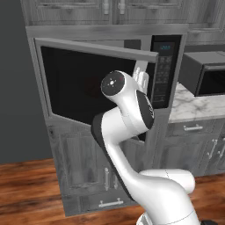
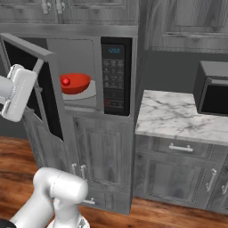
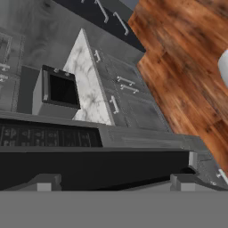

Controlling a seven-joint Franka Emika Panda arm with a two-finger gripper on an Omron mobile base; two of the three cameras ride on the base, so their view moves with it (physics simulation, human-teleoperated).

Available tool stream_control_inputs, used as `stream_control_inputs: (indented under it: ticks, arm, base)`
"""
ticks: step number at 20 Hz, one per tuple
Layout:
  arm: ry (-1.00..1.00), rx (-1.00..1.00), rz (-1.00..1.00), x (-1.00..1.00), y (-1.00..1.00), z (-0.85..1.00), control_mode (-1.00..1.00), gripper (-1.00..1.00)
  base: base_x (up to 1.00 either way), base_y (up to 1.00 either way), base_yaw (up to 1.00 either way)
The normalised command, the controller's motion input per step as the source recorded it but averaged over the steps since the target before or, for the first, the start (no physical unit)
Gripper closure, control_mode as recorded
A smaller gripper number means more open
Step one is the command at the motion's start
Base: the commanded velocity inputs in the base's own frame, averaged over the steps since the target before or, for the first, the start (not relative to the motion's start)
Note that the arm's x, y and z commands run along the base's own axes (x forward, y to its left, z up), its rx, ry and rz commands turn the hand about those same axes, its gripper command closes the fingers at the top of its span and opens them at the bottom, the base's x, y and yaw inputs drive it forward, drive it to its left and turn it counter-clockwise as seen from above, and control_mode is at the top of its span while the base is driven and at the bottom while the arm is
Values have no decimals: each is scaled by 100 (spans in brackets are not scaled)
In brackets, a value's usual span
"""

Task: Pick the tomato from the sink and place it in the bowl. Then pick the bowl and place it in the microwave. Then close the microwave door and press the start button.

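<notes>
The microwave [image 2: 89,33] stands in the cabinet wall with the microwave door [image 2: 31,84] swung about halfway open to the left. Inside, the red bowl [image 2: 79,84] sits on the turntable plate, and the small red tomato [image 2: 66,81] lies in it. The black keypad [image 2: 114,75] is on the right of the opening. My gripper [image 3: 113,183] is open, nothing between its fingertips [image 3: 44,182]. It is up against the outer side of the door near its free edge. From the left base view the gripper [image 1: 141,75] shows just past the door's edge [image 1: 151,56]. The sink is out of view.
To the right, a marble counter [image 2: 178,113] carries a smaller dark box-shaped appliance [image 2: 213,91]. Grey cabinets [image 2: 104,156] with bar handles run below, over a wood floor [image 3: 187,67]. My own arm [image 1: 127,118] stands close in front of the door's dark glass [image 1: 79,83].
</notes>
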Motion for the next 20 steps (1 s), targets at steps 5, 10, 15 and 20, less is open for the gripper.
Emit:
stream_control_inputs:
  ticks: [5, 10, 15, 20]
  arm:
    - [1, 0, -2, 100, -53, 1, -100, -100]
    - [0, 0, 0, 100, -42, 0, -100, -100]
    - [0, 0, 5, 100, -21, 0, -100, -100]
    - [1, 0, 6, 100, -9, 0, -100, -100]
  base:
    - [0, 0, 0]
    - [0, 0, 0]
    - [0, 0, 0]
    - [0, 0, 0]
